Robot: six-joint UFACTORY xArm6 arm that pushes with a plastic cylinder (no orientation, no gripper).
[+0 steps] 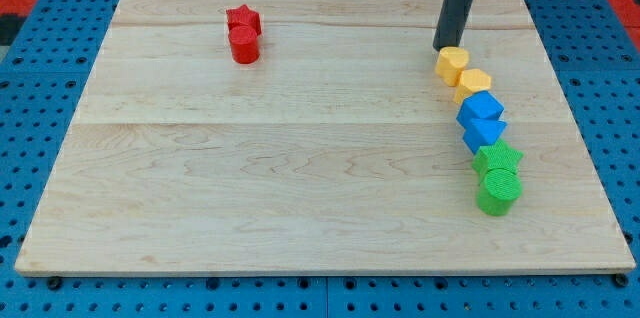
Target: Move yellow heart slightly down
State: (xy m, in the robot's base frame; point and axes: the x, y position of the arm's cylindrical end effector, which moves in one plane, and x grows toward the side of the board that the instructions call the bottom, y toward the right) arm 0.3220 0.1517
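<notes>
The yellow heart lies on the wooden board at the view's upper right. My tip stands just above it, touching or nearly touching its top edge. A second yellow block, hexagon-like, touches the heart at its lower right.
Below the yellow blocks runs a chain: two blue blocks, a green star and a green cylinder. A red star and a red cylinder sit at the upper left. The board's right edge is close.
</notes>
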